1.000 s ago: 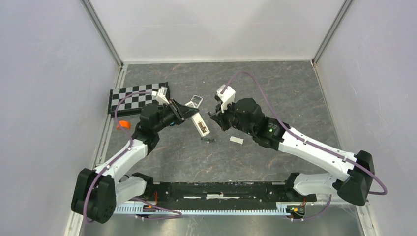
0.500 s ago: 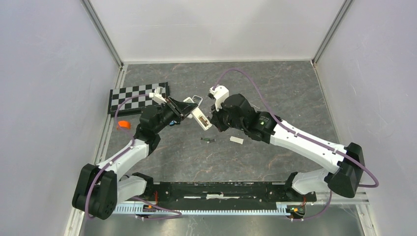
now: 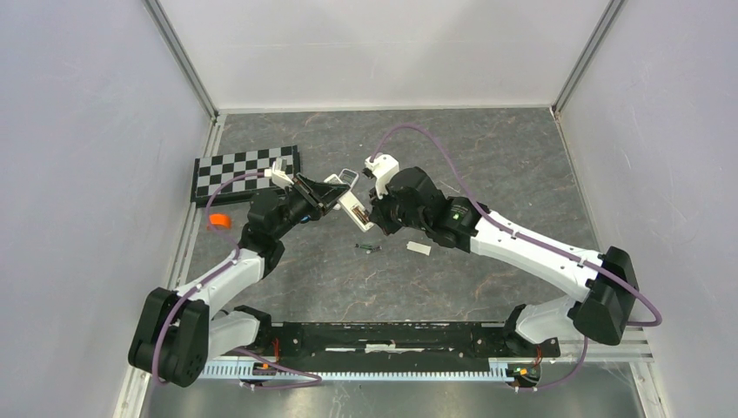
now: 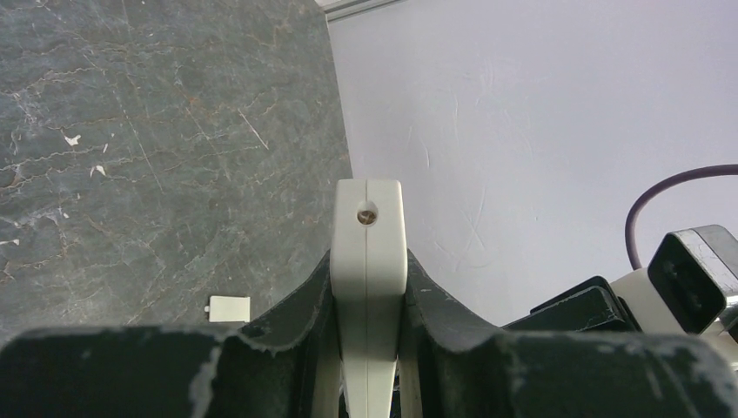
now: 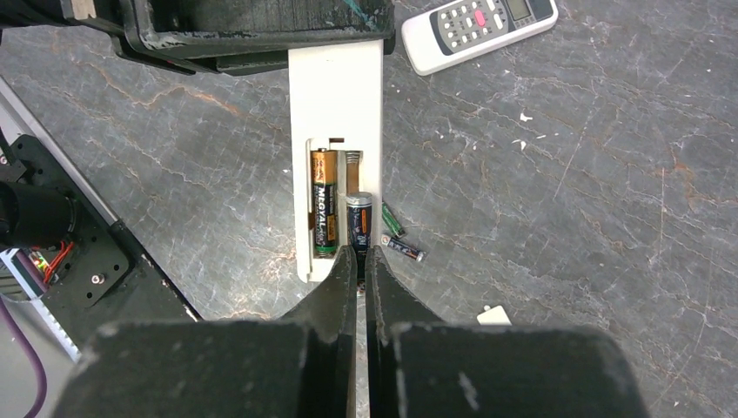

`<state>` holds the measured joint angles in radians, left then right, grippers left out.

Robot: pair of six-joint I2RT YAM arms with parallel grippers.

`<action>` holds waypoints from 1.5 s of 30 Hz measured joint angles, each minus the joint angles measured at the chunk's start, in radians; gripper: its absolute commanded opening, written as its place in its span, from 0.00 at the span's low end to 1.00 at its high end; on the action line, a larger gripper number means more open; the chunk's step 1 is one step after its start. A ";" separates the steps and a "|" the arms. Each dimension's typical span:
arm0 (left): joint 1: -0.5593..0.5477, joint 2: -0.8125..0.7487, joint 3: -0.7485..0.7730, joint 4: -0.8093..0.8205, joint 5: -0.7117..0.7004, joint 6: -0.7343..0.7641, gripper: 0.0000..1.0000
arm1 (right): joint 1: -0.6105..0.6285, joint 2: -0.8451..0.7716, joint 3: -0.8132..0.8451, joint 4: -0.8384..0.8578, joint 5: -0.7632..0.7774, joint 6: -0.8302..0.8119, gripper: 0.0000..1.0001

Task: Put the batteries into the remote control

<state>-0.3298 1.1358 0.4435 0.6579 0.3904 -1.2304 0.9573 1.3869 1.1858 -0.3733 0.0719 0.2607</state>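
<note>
Pushing second battery into remote slot: right pincer closed tight, tips on its end. Left pincer clamps remote off the desk. Risk: spring kicks battery out, or remote pivots in grip. Arms nose to nose, little room; open desk either side, walls well clear

- The left arm has white link shells and black joint housings
- The right arm has the same build, with a small green light on its black forearm housing
- A purple cable runs along each arm; a white camera box sits at the wrist
- The left gripper is black, its edges chipped pale
- The right gripper has two matte black tapered fingers
</note>
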 measured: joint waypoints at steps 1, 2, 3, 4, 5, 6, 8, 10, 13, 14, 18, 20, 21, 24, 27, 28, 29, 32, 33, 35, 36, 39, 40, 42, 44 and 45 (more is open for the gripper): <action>0.000 0.001 0.000 0.004 0.000 -0.003 0.02 | 0.000 0.001 0.000 0.002 -0.003 0.000 0.00; 0.000 0.002 0.000 0.006 0.000 -0.005 0.02 | 0.000 0.002 0.000 0.004 -0.006 0.000 0.01; -0.001 0.003 -0.001 0.010 0.000 -0.009 0.02 | 0.000 0.002 0.000 0.006 -0.010 0.000 0.01; -0.002 0.004 -0.002 0.013 0.000 -0.011 0.02 | 0.000 0.003 0.000 0.008 -0.014 -0.001 0.02; -0.003 0.006 -0.002 0.016 0.000 -0.015 0.02 | 0.000 0.003 0.000 0.010 -0.018 -0.001 0.03; -0.003 0.009 -0.002 0.020 0.001 -0.019 0.02 | 0.000 0.003 0.000 0.012 -0.023 -0.001 0.03; -0.003 0.014 -0.002 0.028 0.003 -0.025 0.02 | 0.000 0.005 0.000 0.014 -0.029 -0.003 0.05; -0.003 0.017 -0.002 0.027 0.003 -0.027 0.02 | 0.000 0.010 0.001 0.014 -0.030 -0.005 0.08; -0.003 0.017 -0.003 0.024 0.003 -0.026 0.02 | 0.000 0.021 0.008 0.012 -0.029 -0.005 0.17; -0.003 0.017 -0.004 0.024 0.003 -0.026 0.02 | 0.000 0.023 0.011 0.011 -0.027 -0.006 0.19; -0.003 0.017 -0.004 0.025 0.003 -0.029 0.02 | 0.001 0.031 0.022 0.004 -0.026 -0.008 0.27; -0.003 0.017 -0.004 0.025 0.002 -0.033 0.02 | 0.003 0.034 0.023 0.003 -0.026 -0.006 0.29; -0.003 0.017 -0.004 0.024 0.002 -0.033 0.02 | 0.003 0.034 0.024 0.003 -0.027 -0.005 0.31; -0.003 0.017 -0.004 0.023 0.000 -0.035 0.02 | 0.003 0.034 0.027 0.007 -0.027 0.002 0.39; -0.003 0.017 -0.004 0.024 -0.002 -0.044 0.02 | 0.005 0.032 0.027 0.013 -0.028 0.018 0.50; -0.003 0.017 -0.004 0.024 -0.005 -0.050 0.02 | 0.007 0.030 0.027 0.018 -0.029 0.027 0.53; -0.003 0.017 -0.003 0.024 -0.006 -0.058 0.02 | 0.009 0.025 0.027 0.022 -0.030 0.036 0.54; -0.003 0.015 -0.001 0.024 0.005 -0.091 0.02 | -0.002 -0.006 0.022 0.047 -0.014 0.056 0.60; -0.004 0.015 0.001 0.024 0.007 -0.105 0.02 | -0.008 -0.022 0.014 0.061 -0.009 0.064 0.62; -0.005 0.015 0.009 0.024 0.009 -0.136 0.02 | -0.024 -0.075 -0.021 0.109 0.001 0.092 0.68; -0.005 0.015 0.014 0.024 0.009 -0.151 0.02 | -0.032 -0.108 -0.046 0.139 0.005 0.109 0.70; -0.004 0.015 0.042 0.021 0.011 -0.209 0.02 | -0.051 -0.209 -0.120 0.232 0.023 0.164 0.79; -0.005 0.015 0.051 0.021 0.011 -0.232 0.02 | -0.056 -0.243 -0.146 0.271 0.031 0.189 0.81; -0.004 0.013 0.065 0.021 0.011 -0.285 0.02 | -0.057 -0.292 -0.190 0.352 0.043 0.230 0.84; -0.004 0.005 0.071 0.021 0.009 -0.343 0.02 | -0.057 -0.326 -0.226 0.419 0.046 0.272 0.85; -0.005 0.000 0.071 0.021 0.007 -0.384 0.02 | -0.057 -0.335 -0.238 0.446 0.045 0.292 0.86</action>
<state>-0.3344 1.1358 0.5148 0.6792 0.3977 -1.6142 0.9001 1.0519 0.9474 0.0731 0.1173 0.5529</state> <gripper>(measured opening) 0.300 0.838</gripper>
